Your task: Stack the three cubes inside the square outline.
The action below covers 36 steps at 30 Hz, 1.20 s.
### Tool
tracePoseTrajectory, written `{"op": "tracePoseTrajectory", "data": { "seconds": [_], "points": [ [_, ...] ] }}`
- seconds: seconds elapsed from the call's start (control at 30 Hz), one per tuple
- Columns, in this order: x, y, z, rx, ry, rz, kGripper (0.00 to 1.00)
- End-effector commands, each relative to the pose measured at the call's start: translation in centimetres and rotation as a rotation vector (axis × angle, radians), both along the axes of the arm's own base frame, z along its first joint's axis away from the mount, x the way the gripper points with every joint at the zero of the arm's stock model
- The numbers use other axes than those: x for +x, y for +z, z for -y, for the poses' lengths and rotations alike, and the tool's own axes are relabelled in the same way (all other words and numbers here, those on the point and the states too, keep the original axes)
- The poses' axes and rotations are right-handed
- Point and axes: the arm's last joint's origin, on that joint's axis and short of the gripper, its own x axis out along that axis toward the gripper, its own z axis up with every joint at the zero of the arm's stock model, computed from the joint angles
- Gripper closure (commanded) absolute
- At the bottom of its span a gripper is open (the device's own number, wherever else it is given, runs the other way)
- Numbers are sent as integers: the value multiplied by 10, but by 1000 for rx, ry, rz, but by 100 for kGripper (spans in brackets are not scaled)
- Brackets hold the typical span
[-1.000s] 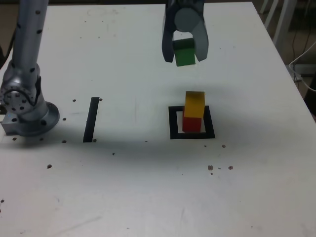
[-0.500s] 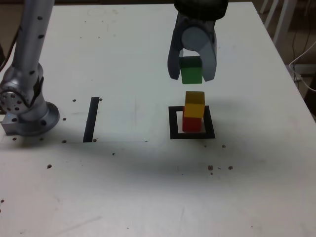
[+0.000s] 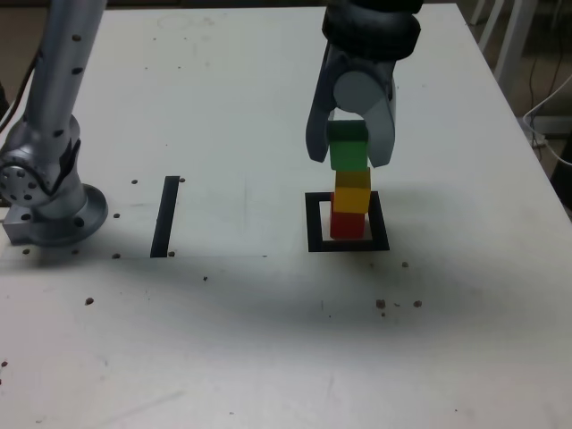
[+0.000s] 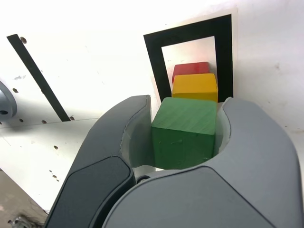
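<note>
- And here we are, clock face laid over the exterior view, twelve at its top edge: the gripper comes in from twelve o'clock, fingers reaching down toward six!
- It's pinching the green cube, one finger at the cube's nine o'clock side, the other at its three, and the wrist view shows that block squarely between them.
- Right below, at six o'clock from the green one, sits the yellow cube, its upper part hidden behind green. Are the two touching? Can't tell from these angles!
- Down at the base of the pile, the red cube, yellow resting on top of it, red's front face showing toward six.
- And that red block stands inside the square outline, black tape running round it, white surface showing at its nine o'clock side.
- Over at nine o'clock from the outline, a straight black strip lies on the white table, well apart from the cubes.
- Farther out at nine, the arm's round base, with the silver arm link climbing toward twelve.
- Small dark specks dot the tabletop, and a white cable curls out at two o'clock from the outline, beyond the table's edge!
</note>
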Motion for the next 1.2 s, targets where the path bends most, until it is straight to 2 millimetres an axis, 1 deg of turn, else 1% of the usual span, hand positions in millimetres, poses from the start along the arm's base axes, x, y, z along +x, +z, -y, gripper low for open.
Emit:
{"op": "tracePoseTrajectory", "data": {
  "seconds": [0.0,0.2,0.77,0.83,0.97,1.03,1.1,1.17],
  "points": [
    [-1,-3,1,0,0,-29,70],
    [1,-8,2,-2,0,-40,70],
    [2,-12,2,-4,1,-42,68],
    [3,-13,2,-4,1,-41,62],
    [3,-14,2,-5,-2,-40,34],
    [3,-15,2,-6,-4,-40,23],
    [3,-15,3,-7,-6,-39,17],
    [3,-15,3,-9,-6,-39,15]
  ]
}}
